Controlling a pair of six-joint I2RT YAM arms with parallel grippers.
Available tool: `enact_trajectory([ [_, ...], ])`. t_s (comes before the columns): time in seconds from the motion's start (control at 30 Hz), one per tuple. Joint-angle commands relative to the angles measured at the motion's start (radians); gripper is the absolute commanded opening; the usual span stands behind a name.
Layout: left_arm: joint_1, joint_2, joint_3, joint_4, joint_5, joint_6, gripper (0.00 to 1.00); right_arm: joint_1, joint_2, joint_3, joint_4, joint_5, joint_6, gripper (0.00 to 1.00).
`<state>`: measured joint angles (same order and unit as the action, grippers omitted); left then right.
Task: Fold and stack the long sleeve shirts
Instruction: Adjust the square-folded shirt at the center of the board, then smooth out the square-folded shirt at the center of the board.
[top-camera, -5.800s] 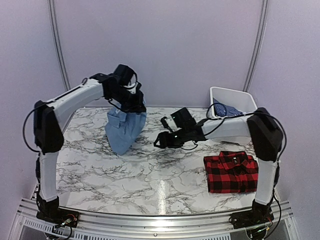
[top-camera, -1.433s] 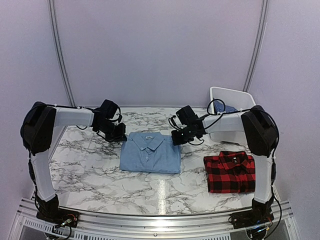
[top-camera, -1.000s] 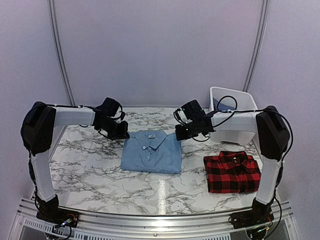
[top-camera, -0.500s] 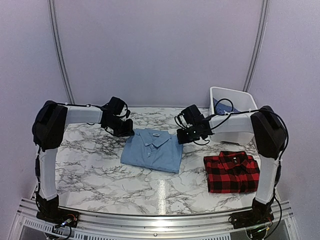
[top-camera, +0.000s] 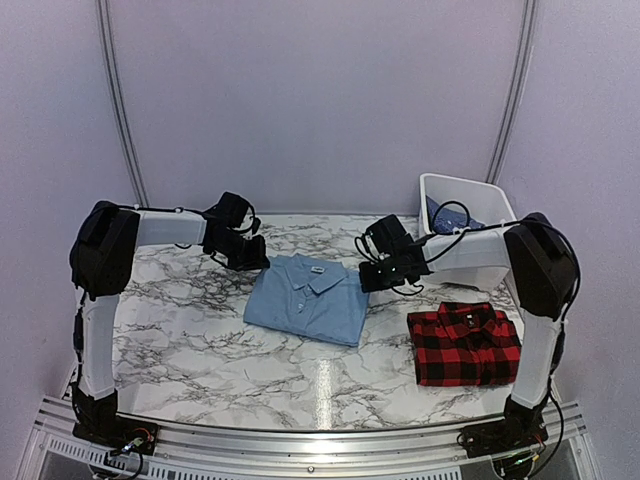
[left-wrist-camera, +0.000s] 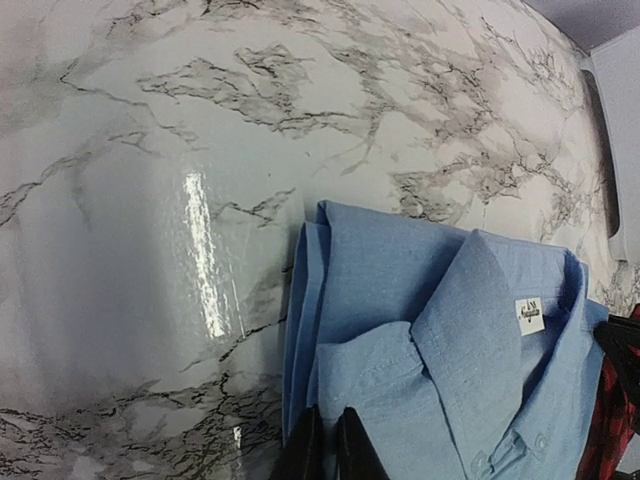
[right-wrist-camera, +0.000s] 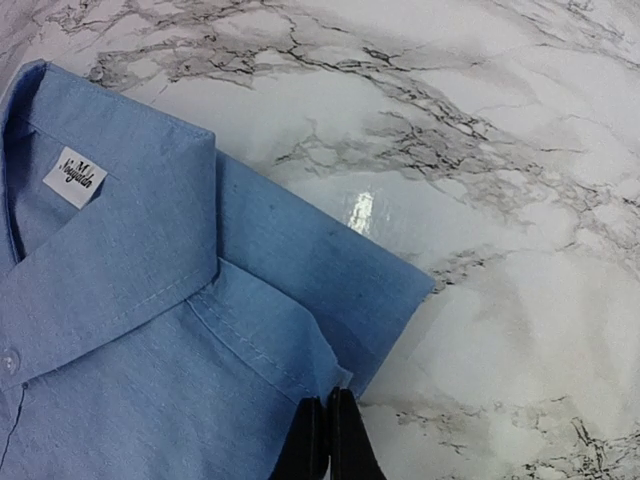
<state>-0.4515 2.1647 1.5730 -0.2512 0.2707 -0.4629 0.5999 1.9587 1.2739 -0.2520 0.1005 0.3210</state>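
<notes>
Pinching light blue shirt (top-camera: 308, 300) at both collar-end corners, left gripper (left-wrist-camera: 325, 442) and right gripper (right-wrist-camera: 325, 428) clamped narrow; lying apart rightward: plaid shirt (top-camera: 465, 345), white bin (top-camera: 471, 186).

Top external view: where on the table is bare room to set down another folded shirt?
Bare: near-left marble between the left arm and the light blue shirt; the near strip from that shirt to the plaid shirt. Crowded: far right, around the white bin.

Both wrist views cut off the left gripper (left-wrist-camera: 328, 418) and right gripper (right-wrist-camera: 326, 402) at the bottom edge. Whether either pinches the blue shirt (top-camera: 310, 300) is unclear. Its collar label (right-wrist-camera: 75, 177) is too small to read. At upper right, the bin (top-camera: 465, 181) hides most of a dark shirt (top-camera: 436, 213).
</notes>
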Motion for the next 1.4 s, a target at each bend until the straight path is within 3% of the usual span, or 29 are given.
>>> enact_trajectory([
  [0.0, 0.007, -0.012, 0.021, -0.002, 0.004, 0.015, 0.11, -0.015, -0.007, -0.019, 0.016, 0.036, 0.021, 0.00],
  [0.13, 0.012, -0.016, 0.025, -0.012, -0.011, 0.021, 0.20, -0.028, 0.020, -0.035, 0.023, 0.029, 0.031, 0.00],
  [0.23, 0.026, -0.038, 0.023, -0.020, -0.013, 0.027, 0.34, -0.043, 0.002, -0.055, 0.026, 0.025, 0.035, 0.01],
  [0.4, 0.037, -0.074, -0.007, -0.034, 0.026, 0.032, 0.40, -0.049, -0.047, -0.062, 0.002, 0.011, 0.029, 0.24],
  [0.5, 0.037, -0.114, -0.066, -0.035, 0.051, 0.028, 0.40, -0.045, -0.100, -0.074, -0.014, 0.001, 0.027, 0.28],
  [0.63, 0.035, -0.171, -0.164, -0.034, 0.089, 0.027, 0.42, 0.006, -0.182, -0.105, -0.036, -0.001, 0.033, 0.27],
  [0.9, 0.025, -0.208, -0.266, -0.031, 0.121, 0.026, 0.50, 0.149, -0.221, -0.211, 0.000, -0.086, 0.097, 0.17],
  [1.37, -0.017, -0.153, -0.266, -0.012, 0.157, 0.009, 0.57, 0.138, -0.234, -0.400, 0.094, -0.160, 0.146, 0.14],
])
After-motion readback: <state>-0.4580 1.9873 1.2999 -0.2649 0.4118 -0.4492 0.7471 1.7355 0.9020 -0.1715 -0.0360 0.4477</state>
